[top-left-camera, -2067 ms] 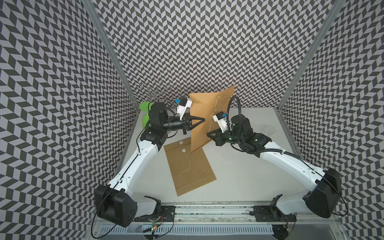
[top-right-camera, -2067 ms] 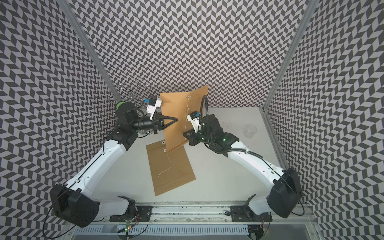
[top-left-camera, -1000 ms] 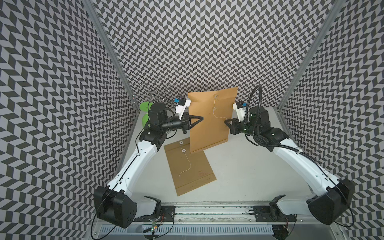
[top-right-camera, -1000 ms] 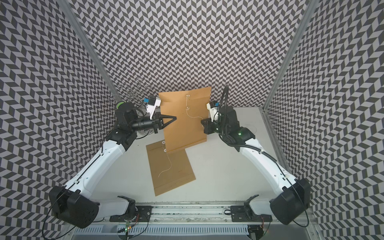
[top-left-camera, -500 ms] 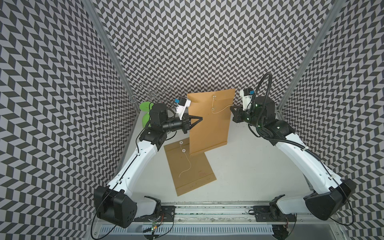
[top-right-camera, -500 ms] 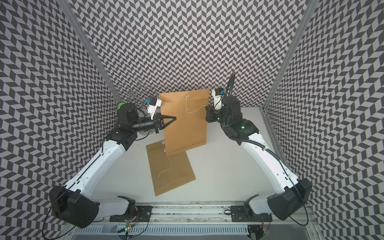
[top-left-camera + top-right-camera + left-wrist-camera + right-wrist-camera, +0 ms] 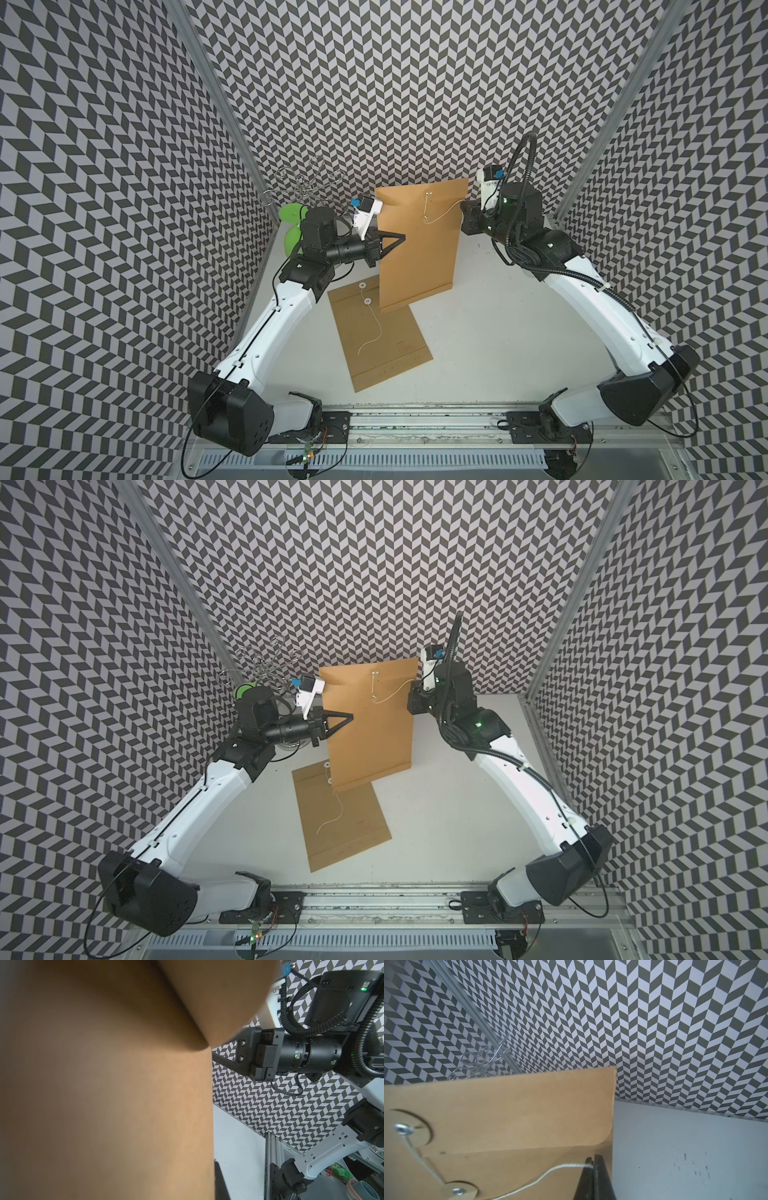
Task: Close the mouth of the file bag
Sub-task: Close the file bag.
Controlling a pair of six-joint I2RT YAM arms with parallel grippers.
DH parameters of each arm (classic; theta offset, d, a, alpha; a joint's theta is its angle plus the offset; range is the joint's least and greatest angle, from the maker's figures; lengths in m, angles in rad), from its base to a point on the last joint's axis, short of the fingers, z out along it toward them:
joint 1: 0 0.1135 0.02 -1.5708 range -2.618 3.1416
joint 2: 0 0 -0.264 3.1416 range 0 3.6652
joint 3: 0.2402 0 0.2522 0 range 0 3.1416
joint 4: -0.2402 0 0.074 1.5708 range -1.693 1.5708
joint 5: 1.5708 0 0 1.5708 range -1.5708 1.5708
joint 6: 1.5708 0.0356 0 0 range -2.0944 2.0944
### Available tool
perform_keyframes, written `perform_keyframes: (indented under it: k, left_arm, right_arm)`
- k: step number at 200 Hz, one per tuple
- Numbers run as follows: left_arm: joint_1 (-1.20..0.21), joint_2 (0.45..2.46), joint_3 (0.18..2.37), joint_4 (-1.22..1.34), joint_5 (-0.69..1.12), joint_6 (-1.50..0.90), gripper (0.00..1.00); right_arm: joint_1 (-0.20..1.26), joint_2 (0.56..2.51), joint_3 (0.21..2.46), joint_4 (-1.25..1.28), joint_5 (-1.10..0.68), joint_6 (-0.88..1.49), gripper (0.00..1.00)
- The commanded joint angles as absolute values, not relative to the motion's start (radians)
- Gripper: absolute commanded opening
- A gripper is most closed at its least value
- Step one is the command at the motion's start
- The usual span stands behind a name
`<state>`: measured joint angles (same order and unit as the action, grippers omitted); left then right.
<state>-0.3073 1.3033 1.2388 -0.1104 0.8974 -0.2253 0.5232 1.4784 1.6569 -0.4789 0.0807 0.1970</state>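
Observation:
A brown file bag [image 7: 419,253] [image 7: 370,737] stands upright above the table, facing the camera in both top views. My left gripper [image 7: 401,237] [image 7: 351,717] is shut on its left edge. The bag [image 7: 104,1095] fills about the left half of the left wrist view, with one dark finger [image 7: 219,1180] showing at its edge. The flap [image 7: 508,1115] lies folded down. A white string [image 7: 440,212] [image 7: 390,692] [image 7: 550,1172] runs from the flap's disc [image 7: 411,1128] past the lower disc [image 7: 459,1190] to the bag's right edge. There my right gripper [image 7: 462,203] [image 7: 412,683] [image 7: 592,1160] is shut on its end.
A second brown file bag [image 7: 382,340] [image 7: 345,825] lies flat on the table under the held one, its string loose. A green object [image 7: 293,216] and a wire rack [image 7: 307,187] stand in the back left corner. A metal rail [image 7: 415,419] runs along the front.
My right gripper has carried the string end rightward and back, out to the bag's right edge. The bag has swung round to face the camera. The left arm has stayed put.

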Motion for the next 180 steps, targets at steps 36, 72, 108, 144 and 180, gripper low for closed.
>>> perform_keyframes:
  k: [36, 72, 108, 144, 180]
  left_arm:
    - [-0.310, 1.309, 1.252, -0.113, 0.875, -0.230, 0.00]
    - [-0.311, 1.302, 1.232, -0.109, 0.877, -0.231, 0.00]
    - [-0.315, 1.300, 1.227, -0.104, 0.883, -0.233, 0.00]
    - [-0.323, 1.301, 1.223, -0.103, 0.886, -0.235, 0.00]
    - [-0.328, 1.300, 1.217, -0.100, 0.890, -0.241, 0.00]
  right_arm:
    - [0.545, 1.508, 1.725, -0.470, 0.147, 0.169, 0.00]
    - [0.547, 1.535, 1.775, -0.489, 0.152, 0.164, 0.00]
    - [0.561, 1.560, 1.812, -0.505, 0.179, 0.154, 0.00]
    - [0.578, 1.587, 1.854, -0.525, 0.228, 0.135, 0.00]
    - [0.590, 1.615, 1.899, -0.537, 0.246, 0.123, 0.00]
